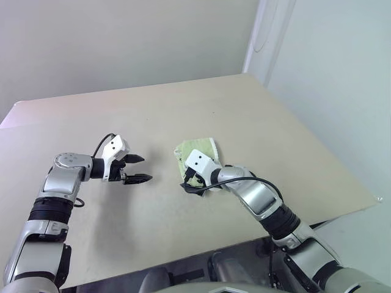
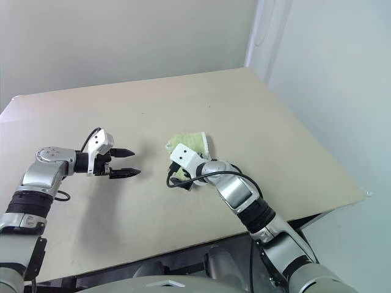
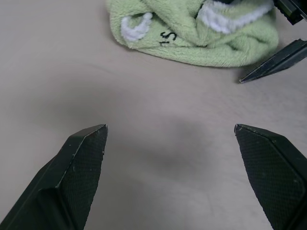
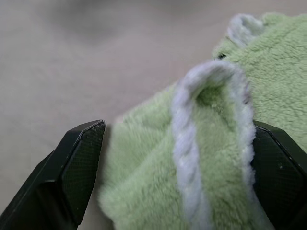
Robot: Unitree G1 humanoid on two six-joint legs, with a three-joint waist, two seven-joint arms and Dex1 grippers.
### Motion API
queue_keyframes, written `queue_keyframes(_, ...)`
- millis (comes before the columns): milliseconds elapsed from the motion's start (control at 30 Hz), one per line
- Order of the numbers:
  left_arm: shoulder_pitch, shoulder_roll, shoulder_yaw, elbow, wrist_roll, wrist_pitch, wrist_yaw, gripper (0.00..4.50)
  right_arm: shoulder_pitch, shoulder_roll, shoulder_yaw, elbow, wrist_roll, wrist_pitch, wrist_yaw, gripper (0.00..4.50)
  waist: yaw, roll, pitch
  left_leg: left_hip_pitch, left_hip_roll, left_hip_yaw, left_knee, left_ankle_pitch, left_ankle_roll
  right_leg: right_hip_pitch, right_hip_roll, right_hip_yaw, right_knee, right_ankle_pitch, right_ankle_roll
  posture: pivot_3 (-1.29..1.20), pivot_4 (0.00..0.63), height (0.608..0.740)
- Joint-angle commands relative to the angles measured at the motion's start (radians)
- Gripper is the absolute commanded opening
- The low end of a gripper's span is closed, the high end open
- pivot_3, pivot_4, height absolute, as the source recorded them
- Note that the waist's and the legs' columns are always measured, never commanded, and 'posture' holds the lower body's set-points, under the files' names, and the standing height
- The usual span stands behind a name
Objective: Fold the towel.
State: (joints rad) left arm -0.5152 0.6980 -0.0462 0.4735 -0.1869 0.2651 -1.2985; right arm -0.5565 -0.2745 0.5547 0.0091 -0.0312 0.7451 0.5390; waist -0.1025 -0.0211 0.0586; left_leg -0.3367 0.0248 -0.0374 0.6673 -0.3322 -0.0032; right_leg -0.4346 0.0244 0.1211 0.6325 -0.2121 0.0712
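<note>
The towel (image 1: pixel 200 149) lies crumpled in a small light-green heap with white corded edging near the middle of the table. Its white loop (image 3: pixel 135 27) and a tiny dark mark (image 3: pixel 167 37) face my left gripper. My right gripper (image 1: pixel 190 185) is down at the heap's near edge and open; in the right wrist view its fingers (image 4: pixel 72 167) straddle a raised fold of towel (image 4: pixel 211 158) without squeezing it. My left gripper (image 1: pixel 146 168) hovers open to the left of the towel, a short way off, pointing at it with bare table between its fingers (image 3: pixel 76 167).
The beige table (image 1: pixel 256 110) runs to a pale wall at the back. Its right edge (image 1: pixel 342 171) and near edge (image 1: pixel 183 256) drop off to the floor. One black finger of the right gripper (image 3: pixel 273 62) shows beside the towel in the left wrist view.
</note>
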Motion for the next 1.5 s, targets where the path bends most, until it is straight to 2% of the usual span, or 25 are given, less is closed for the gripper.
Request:
queue_keyframes(33,-0.036,-0.001,0.006,0.009,-0.003,-0.026,0.004,4.47,-0.027,-0.007,-0.001,0.009,-0.043,-0.028,-0.003,4.50,0.000,0.000,0.000,0.000,0.000,0.000,0.000,0.000,0.000,0.000,0.000,0.000,0.000,0.000,0.000,0.00,0.000,0.740)
queue_keyframes(67,-0.043,-0.004,0.004,0.020,-0.001,-0.031,0.005,4.47,-0.029,-0.007,-0.003,0.011,-0.049,-0.031,-0.003,4.50,0.000,0.000,0.000,0.000,0.000,0.000,0.000,0.000,0.000,0.000,0.000,0.000,0.000,0.000,0.000,0.00,0.000,0.740)
queue_keyframes(167,-0.060,-0.011,-0.001,0.048,0.006,-0.045,0.009,4.50,-0.030,-0.005,-0.008,0.017,-0.065,-0.044,-0.005,3.92,0.000,0.000,0.000,0.000,0.000,0.000,0.000,0.000,0.000,0.000,0.000,0.000,0.000,0.000,0.000,0.00,0.000,0.740)
queue_keyframes(267,-0.070,-0.018,-0.006,0.069,0.009,-0.061,0.011,4.50,-0.027,0.002,-0.017,0.019,-0.074,-0.070,-0.009,2.91,0.001,0.000,0.000,0.000,0.000,0.000,0.000,0.000,0.000,0.000,0.000,0.000,0.000,0.000,0.000,0.00,0.000,0.740)
queue_keyframes(467,-0.080,-0.024,-0.009,0.115,0.016,-0.099,0.014,4.50,-0.026,0.020,-0.054,0.012,-0.083,-0.119,-0.031,0.62,-0.003,0.000,0.000,0.000,0.000,0.000,0.000,0.000,0.000,0.000,0.000,0.000,0.000,0.000,0.000,0.00,0.000,0.740)
queue_keyframes(533,-0.085,-0.024,-0.009,0.134,0.019,-0.113,0.015,4.50,-0.029,0.025,-0.080,0.005,-0.078,-0.137,-0.039,0.04,-0.002,0.000,0.000,0.000,0.000,0.000,0.000,0.000,0.000,0.000,0.000,0.000,0.000,0.000,0.000,0.00,0.000,0.740)
queue_keyframes(833,-0.131,-0.041,-0.011,0.245,0.040,-0.182,0.024,4.50,-0.062,0.072,-0.308,-0.100,0.065,-0.162,-0.035,0.01,0.001,0.000,0.000,0.000,0.000,0.000,0.000,0.000,0.000,0.000,0.000,0.000,0.000,0.000,0.000,0.00,0.000,0.740)
queue_keyframes(867,-0.139,-0.047,-0.013,0.262,0.043,-0.192,0.028,4.50,-0.084,0.070,-0.362,-0.090,0.079,-0.159,-0.057,0.01,0.001,0.000,0.000,0.000,0.000,0.000,0.000,0.000,0.000,0.000,0.000,0.000,0.000,0.000,0.000,0.00,0.000,0.740)
queue_keyframes(967,-0.159,-0.075,-0.017,0.307,0.058,-0.226,0.041,4.50,-0.158,0.001,-0.508,-0.010,0.071,-0.193,-0.138,0.01,0.004,0.000,0.000,-0.001,-0.001,0.000,0.000,0.000,0.000,0.000,-0.001,0.000,0.000,0.001,0.000,0.00,0.000,0.740)
queue_keyframes(1100,-0.175,-0.094,-0.016,0.342,0.069,-0.254,0.041,4.50,-0.213,-0.092,-0.577,0.091,0.036,-0.260,-0.197,0.01,0.005,0.000,0.000,-0.001,-0.002,0.000,0.000,0.000,0.000,0.000,-0.002,0.000,-0.001,0.001,0.001,0.00,0.000,0.740)
queue_keyframes(1167,-0.189,-0.108,-0.014,0.368,0.078,-0.274,0.052,4.50,-0.256,-0.182,-0.622,0.177,0.004,-0.322,-0.230,0.01,0.005,0.000,0.000,-0.001,-0.002,0.000,-0.001,0.000,0.000,0.000,-0.002,0.000,-0.002,0.001,0.001,0.00,0.000,0.740)
queue_keyframes(1233,-0.199,-0.117,-0.011,0.389,0.083,-0.289,0.059,4.50,-0.277,-0.261,-0.631,0.235,-0.024,-0.385,-0.229,0.01,0.005,0.001,0.000,-0.001,-0.002,0.000,-0.001,0.000,0.000,0.000,-0.002,0.000,-0.002,0.001,0.001,0.00,0.000,0.740)
queue_keyframes(1367,-0.201,-0.122,-0.008,0.410,0.089,-0.309,0.063,4.50,-0.233,-0.323,-0.583,0.247,-0.038,-0.454,-0.158,0.01,-0.008,0.001,0.001,-0.002,-0.002,0.002,-0.004,0.000,0.000,0.000,-0.001,0.002,-0.002,0.001,0.001,0.00,0.000,0.740)
queue_keyframes(1433,-0.199,-0.125,-0.007,0.417,0.092,-0.319,0.067,4.50,-0.161,-0.329,-0.540,0.222,-0.047,-0.465,-0.106,0.01,-0.015,0.000,0.000,-0.002,-0.001,0.002,-0.004,0.000,0.000,0.001,0.000,0.003,-0.002,0.001,0.001,0.00,0.000,0.740)
queue_keyframes(1500,-0.196,-0.124,-0.004,0.420,0.093,-0.325,0.071,4.50,-0.001,-0.300,-0.433,0.174,-0.102,-0.478,-0.094,0.01,-0.019,-0.002,-0.002,0.000,-0.001,0.002,-0.004,0.000,0.000,0.004,0.000,0.003,-0.002,0.000,0.001,0.00,0.000,0.740)
